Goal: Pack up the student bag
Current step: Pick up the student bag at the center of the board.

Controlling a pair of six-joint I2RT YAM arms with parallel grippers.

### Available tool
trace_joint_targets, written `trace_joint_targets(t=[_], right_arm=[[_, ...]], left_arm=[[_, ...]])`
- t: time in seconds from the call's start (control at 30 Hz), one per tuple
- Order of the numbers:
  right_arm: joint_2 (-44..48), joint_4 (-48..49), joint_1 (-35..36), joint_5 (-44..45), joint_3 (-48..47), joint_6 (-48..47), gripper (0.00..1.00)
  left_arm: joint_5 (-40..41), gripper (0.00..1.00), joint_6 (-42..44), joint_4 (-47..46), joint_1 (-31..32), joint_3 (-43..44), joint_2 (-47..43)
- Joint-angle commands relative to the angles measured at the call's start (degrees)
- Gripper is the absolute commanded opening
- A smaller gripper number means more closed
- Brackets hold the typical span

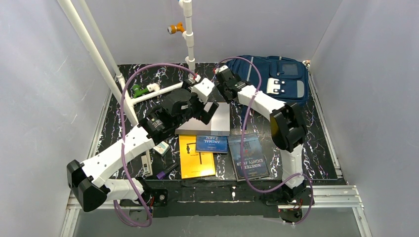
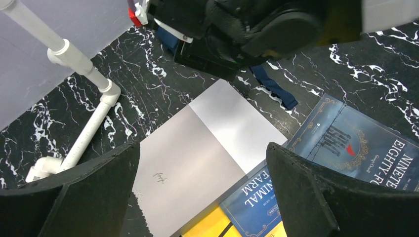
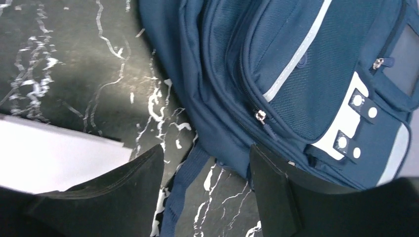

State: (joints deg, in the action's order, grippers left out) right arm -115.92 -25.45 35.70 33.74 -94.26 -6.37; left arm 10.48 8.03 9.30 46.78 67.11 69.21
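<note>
Navy backpack [image 1: 276,79] lies at the desk's [image 1: 323,145] far right; books [image 1: 257,160] and a grey board [image 1: 210,123] lie nearer. Left jaws gape wide, empty, above the board; right jaws, parted and empty, at the backpack's left edge.

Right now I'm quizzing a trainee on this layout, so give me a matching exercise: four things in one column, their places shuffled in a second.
Things
1. student bag
2. Animal Farm book
3. Nineteen Eighty-Four book
4. grey folder

Places
A. below the open left pincer
B. far right of the table
C. overlapping the yellow book
D. rightmost of the books

Pairs: 1-B, 2-C, 3-D, 4-A
</note>
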Motion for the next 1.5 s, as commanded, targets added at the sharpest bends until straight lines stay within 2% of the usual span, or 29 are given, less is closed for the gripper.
trace_joint_targets(t=[0.0, 0.37, 0.53, 0.7, 0.8, 0.97, 1.17, 1.3, 1.37, 1.4, 1.47], right_arm=[[-3.6, 1.7, -0.5, 6.9, -4.5, -3.0, 0.69], [-14.7, 2.7, -0.5, 12.4, -11.3, -5.4, 0.62], [-16.4, 5.6, -0.5, 14.6, -10.9, -6.8, 0.58], [-17.5, 7.5, -0.6, 14.2, -10.8, -8.3, 0.37], [-17.8, 7.8, -0.7, 13.8, -10.7, -8.0, 0.19], [-16.3, 8.3, -1.0, 14.0, -10.9, -8.1, 0.01], [-10.5, 9.1, -1.8, 12.9, -11.0, -10.3, 0.01], [-4.8, 7.6, -4.9, 4.9, -12.4, -3.8, 0.01], [-4.7, 2.8, -7.5, 0.0, -18.1, 1.9, 0.01], [-5.8, -1.2, -8.6, -1.8, -22.7, 4.3, 0.01], [-8.8, -9.1, -9.4, -2.3, -32.2, 6.7, 0.01]], left_arm=[[2.4, 0.99, 3.3, -1.2, 1.6, -0.7, -1.2], [4.2, 1.00, 3.5, -2.5, 1.7, -1.5, 1.0], [4.3, 0.99, 3.3, -2.4, 1.6, -1.3, 1.9], [4.4, 0.99, 3.0, -2.0, 1.6, -0.8, 2.3], [4.7, 0.99, 3.1, -2.1, 1.6, -1.1, 2.8], [5.8, 0.99, 3.3, -1.8, 1.7, -0.7, 4.6], [4.9, 0.99, 0.6, -0.3, 2.0, 0.5, 7.6], [3.7, 0.99, -0.3, -1.6, 3.0, 0.3, 13.1], [1.9, 0.99, -1.0, 2.4, 3.2, 3.1, 15.1], [1.0, 0.99, -3.6, 4.3, 2.9, 4.5, 15.0], [-6.8, 0.99, -11.7, 6.9, 0.0, 7.3, 13.8]])
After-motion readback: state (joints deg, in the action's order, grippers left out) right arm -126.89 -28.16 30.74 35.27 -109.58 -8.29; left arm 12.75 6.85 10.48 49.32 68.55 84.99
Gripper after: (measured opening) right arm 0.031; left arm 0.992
